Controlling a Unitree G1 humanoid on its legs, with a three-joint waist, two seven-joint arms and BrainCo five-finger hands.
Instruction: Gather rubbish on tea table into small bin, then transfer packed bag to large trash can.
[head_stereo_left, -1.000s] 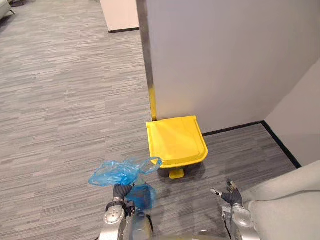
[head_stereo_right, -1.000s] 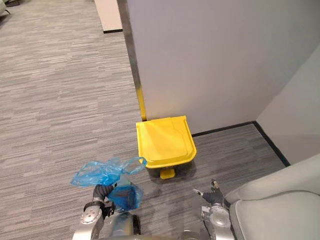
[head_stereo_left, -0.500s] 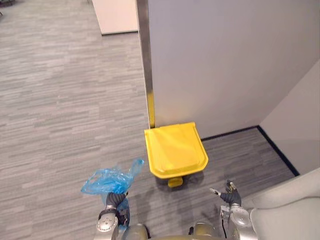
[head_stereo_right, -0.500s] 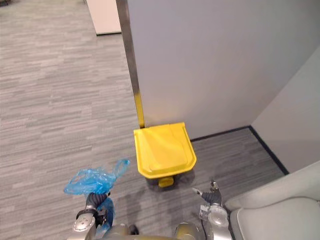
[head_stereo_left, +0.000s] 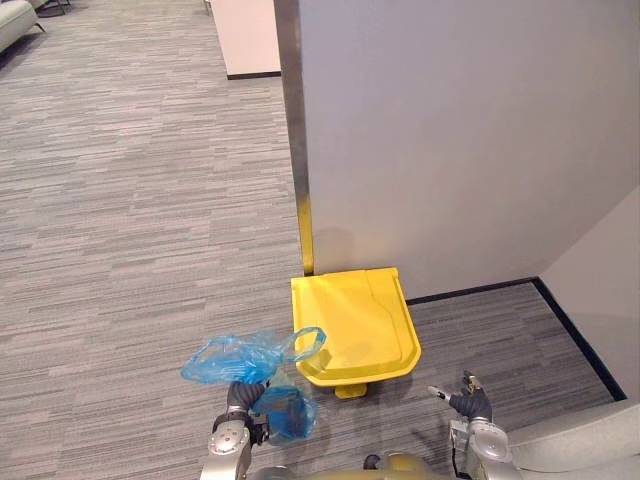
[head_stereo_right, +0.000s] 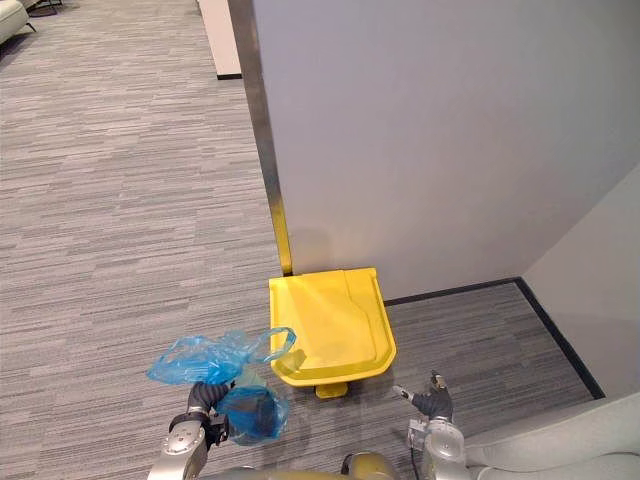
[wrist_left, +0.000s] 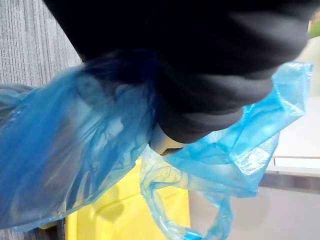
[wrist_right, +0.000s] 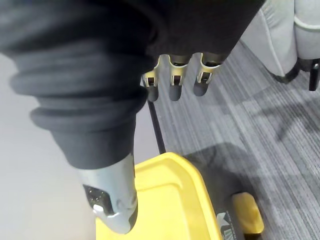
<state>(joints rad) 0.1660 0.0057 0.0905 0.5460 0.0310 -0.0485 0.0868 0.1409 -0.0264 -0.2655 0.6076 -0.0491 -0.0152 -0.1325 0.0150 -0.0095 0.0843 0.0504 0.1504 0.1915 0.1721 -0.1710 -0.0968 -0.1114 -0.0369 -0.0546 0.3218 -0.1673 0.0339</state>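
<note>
1. Left robot hand (head_stereo_left: 240, 398) is clutching the gathered neck of the blue bag (head_stereo_left: 243, 356), its fingers curling round the plastic as the arm reaches up from the lower left.
2. Blue bag is hanging in the air just beside the yellow trash can (head_stereo_left: 352, 322), its loose top flaring above the hand and its filled bottom sagging beside the wrist.
3. Right robot hand (head_stereo_left: 468, 405) is hovering low at the lower right, fingers straight and relaxed, thumb apart, holding nothing, near the can's pedal (head_stereo_left: 350, 389).
4. Trash can is standing lid-closed on the grey carpet (head_stereo_left: 120, 250), against the wall (head_stereo_left: 450, 150).
</note>
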